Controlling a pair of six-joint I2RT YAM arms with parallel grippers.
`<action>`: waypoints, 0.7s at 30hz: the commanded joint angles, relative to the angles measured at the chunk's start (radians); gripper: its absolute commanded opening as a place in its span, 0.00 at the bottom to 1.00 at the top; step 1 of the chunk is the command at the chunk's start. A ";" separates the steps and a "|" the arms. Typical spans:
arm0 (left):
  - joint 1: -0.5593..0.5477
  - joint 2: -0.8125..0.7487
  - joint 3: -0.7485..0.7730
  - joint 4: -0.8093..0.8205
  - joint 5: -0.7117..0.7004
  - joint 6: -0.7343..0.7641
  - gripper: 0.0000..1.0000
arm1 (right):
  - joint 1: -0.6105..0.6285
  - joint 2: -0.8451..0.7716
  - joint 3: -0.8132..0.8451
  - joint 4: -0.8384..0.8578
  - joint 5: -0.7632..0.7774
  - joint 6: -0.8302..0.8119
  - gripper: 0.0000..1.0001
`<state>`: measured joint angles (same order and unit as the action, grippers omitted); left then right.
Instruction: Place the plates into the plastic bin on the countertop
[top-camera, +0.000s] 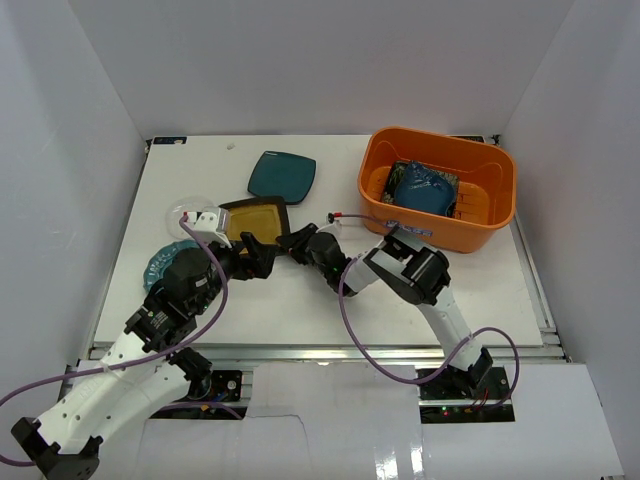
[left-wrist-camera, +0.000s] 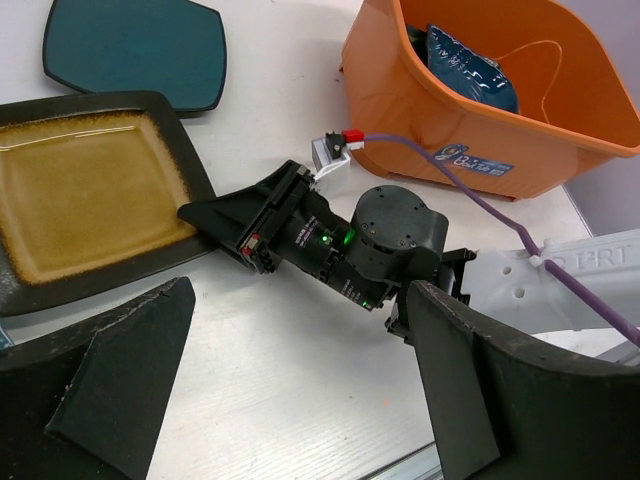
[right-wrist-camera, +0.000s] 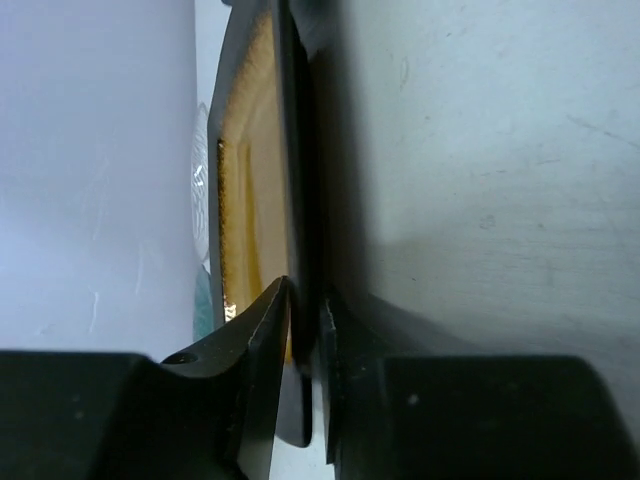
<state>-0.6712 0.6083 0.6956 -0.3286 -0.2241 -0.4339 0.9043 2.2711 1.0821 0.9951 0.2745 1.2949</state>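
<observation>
The black-rimmed yellow square plate (top-camera: 255, 218) lies on the white countertop (top-camera: 300, 300). My right gripper (top-camera: 287, 240) is shut on its right rim; the right wrist view shows the rim (right-wrist-camera: 300, 200) pinched between the fingers (right-wrist-camera: 265, 340). It also shows in the left wrist view (left-wrist-camera: 80, 190). My left gripper (top-camera: 260, 256) is open and empty, just in front of that plate. The dark teal square plate (top-camera: 282, 174) lies behind it. The orange plastic bin (top-camera: 440, 140) at the back right holds a blue plate (top-camera: 420, 188) on a black floral one.
A clear round dish (top-camera: 185, 212) and a blue roundish plate (top-camera: 158, 265) lie at the left, partly under my left arm. The purple cable (top-camera: 345, 300) loops by my right arm. White walls close in on both sides.
</observation>
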 joint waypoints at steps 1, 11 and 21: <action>0.004 -0.008 -0.007 0.010 0.006 0.006 0.98 | 0.022 0.004 -0.034 0.069 0.064 0.052 0.22; 0.004 -0.022 -0.004 0.011 -0.026 0.021 0.98 | 0.084 -0.298 -0.381 0.186 0.155 -0.055 0.08; 0.007 -0.113 0.085 -0.001 -0.104 0.047 0.98 | 0.081 -0.927 -0.268 -0.382 0.127 -0.532 0.08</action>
<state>-0.6697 0.5224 0.7082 -0.3370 -0.2821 -0.4129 0.9894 1.5669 0.6495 0.6617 0.3370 0.9813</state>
